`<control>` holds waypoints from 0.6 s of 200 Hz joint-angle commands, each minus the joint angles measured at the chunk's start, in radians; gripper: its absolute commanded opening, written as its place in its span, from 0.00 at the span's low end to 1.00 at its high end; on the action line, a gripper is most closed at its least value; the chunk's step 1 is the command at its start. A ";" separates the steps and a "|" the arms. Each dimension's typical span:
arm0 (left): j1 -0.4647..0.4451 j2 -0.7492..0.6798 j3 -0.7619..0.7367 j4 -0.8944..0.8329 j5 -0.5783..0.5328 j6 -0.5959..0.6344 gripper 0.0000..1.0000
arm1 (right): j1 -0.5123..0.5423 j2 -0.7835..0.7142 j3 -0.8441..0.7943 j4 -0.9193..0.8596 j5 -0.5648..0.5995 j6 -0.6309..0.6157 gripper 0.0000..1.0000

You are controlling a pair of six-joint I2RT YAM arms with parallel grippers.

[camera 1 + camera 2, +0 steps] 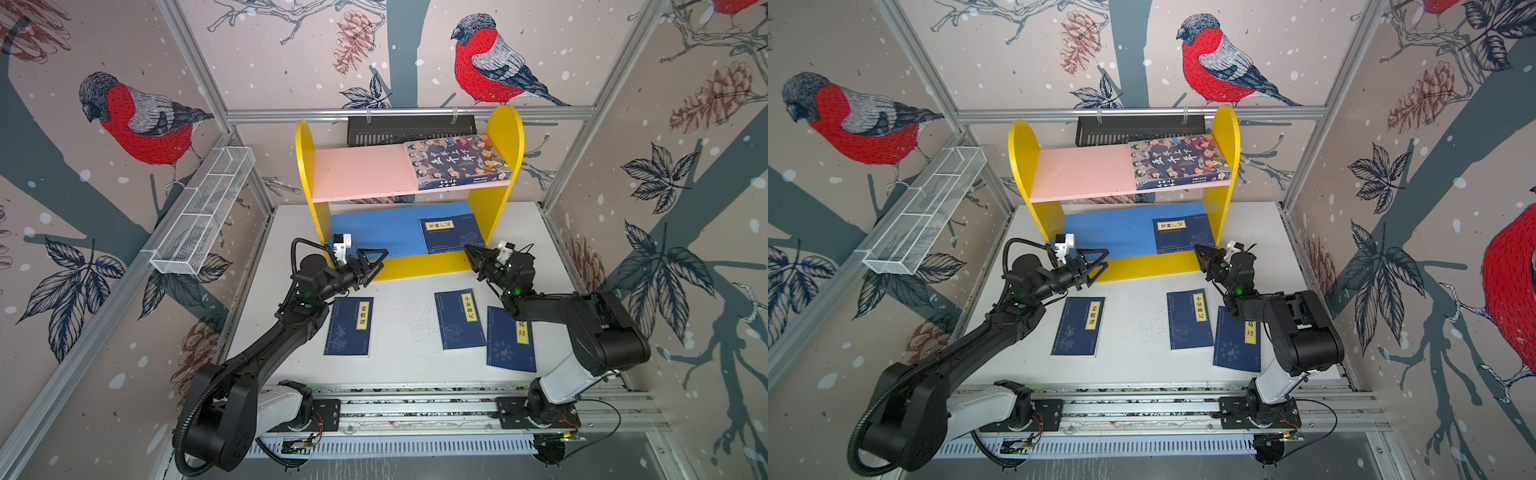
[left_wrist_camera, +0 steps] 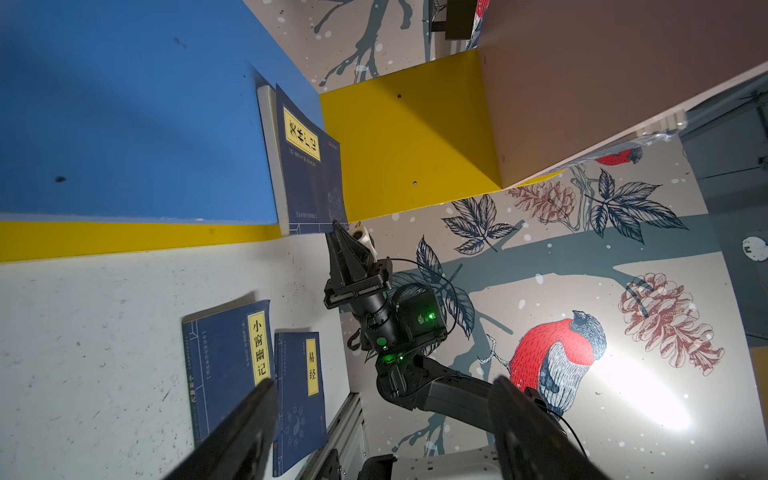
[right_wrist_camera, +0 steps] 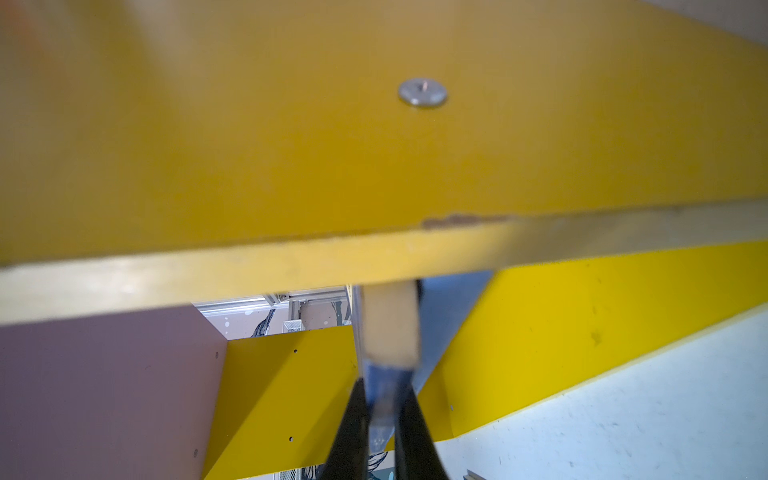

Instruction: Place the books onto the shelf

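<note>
Right hand (image 1: 467, 248) clamped on a book at the yellow-sided two-tier shelf (image 1: 305, 158); left hand (image 1: 383, 258) wide and empty.
The clamped thin navy-blue book with yellow label (image 1: 451, 237) lies at the right end of the blue lower board (image 1: 374, 228), gripped at its near edge. The thick cartoon-cover book (image 1: 457, 160) lies on the pink upper board (image 1: 357, 170), right end. Flat on the white bench (image 1: 407, 370): left book (image 1: 348, 326), middle book (image 1: 459, 319), right book (image 1: 511, 345). The left hand hovers at the shelf's near left corner.
</note>
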 commanded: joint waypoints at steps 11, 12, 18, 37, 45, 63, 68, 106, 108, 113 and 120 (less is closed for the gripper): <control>0.001 -0.008 -0.003 0.068 -0.002 -0.012 0.81 | 0.007 0.000 0.011 0.020 0.016 0.005 0.14; 0.000 -0.008 -0.003 0.067 -0.002 -0.012 0.81 | 0.007 0.000 0.011 0.019 0.016 0.005 0.14; 0.001 -0.007 -0.003 0.068 -0.002 -0.012 0.81 | 0.008 -0.003 0.011 0.017 0.016 0.005 0.17; 0.001 -0.009 -0.003 0.068 -0.002 -0.013 0.81 | 0.012 -0.016 0.013 0.003 0.015 -0.005 0.29; 0.003 -0.009 -0.004 0.069 -0.002 -0.012 0.81 | 0.014 -0.024 0.013 -0.007 0.017 -0.011 0.31; 0.002 -0.010 -0.006 0.070 -0.002 -0.013 0.81 | 0.016 -0.044 0.008 -0.034 0.025 -0.020 0.37; 0.002 -0.011 -0.006 0.071 -0.002 -0.013 0.81 | 0.016 -0.050 0.006 -0.036 0.027 -0.022 0.38; 0.002 -0.015 -0.010 0.072 -0.002 -0.015 0.81 | 0.018 -0.093 -0.017 -0.062 0.033 -0.030 0.43; 0.002 -0.014 -0.010 0.072 -0.002 -0.015 0.81 | 0.017 -0.099 -0.019 -0.063 0.034 -0.030 0.43; 0.003 -0.016 -0.011 0.072 -0.002 -0.015 0.81 | 0.018 -0.107 -0.025 -0.068 0.036 -0.032 0.44; 0.002 -0.017 -0.011 0.069 -0.002 -0.015 0.81 | 0.018 -0.122 -0.034 -0.078 0.038 -0.035 0.44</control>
